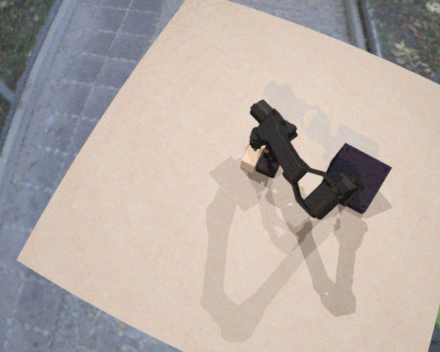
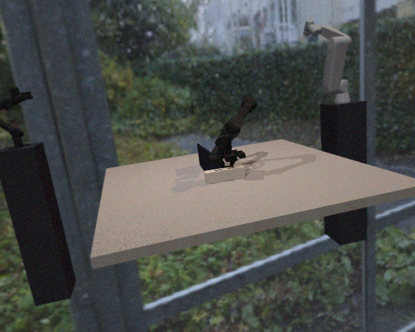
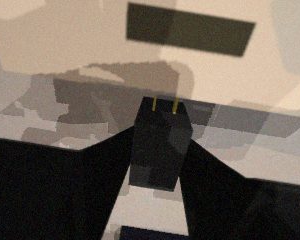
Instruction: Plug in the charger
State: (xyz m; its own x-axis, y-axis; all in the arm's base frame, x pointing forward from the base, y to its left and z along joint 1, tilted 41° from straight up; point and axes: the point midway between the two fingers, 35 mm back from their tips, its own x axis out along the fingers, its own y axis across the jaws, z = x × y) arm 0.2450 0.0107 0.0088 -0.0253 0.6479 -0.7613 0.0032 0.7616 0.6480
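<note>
The black charger (image 3: 157, 150) is held between the dark fingers of my gripper (image 3: 157, 134) (image 1: 266, 162) (image 2: 230, 164), which is shut on it. Its two gold prongs point away from the fingers. In the wrist view, the prong tips overlap the near edge of the cream power strip (image 3: 80, 40) (image 1: 251, 157) (image 2: 225, 175). A dark slanted recess (image 3: 190, 30) shows on the strip's top, beyond the prongs. The prongs are not in it. The gap between prongs and strip cannot be judged. In the top and exterior views the arm hides part of the strip and the charger.
The strip lies on the pale table (image 1: 136, 189) (image 2: 186, 210). A dark square plate (image 1: 372, 177) (image 2: 203, 157) is by the arm's base. A black arm (image 2: 3, 124) stands on a pedestal to the left, and a light arm (image 2: 335, 64) on one to the right. Shadows cross the table.
</note>
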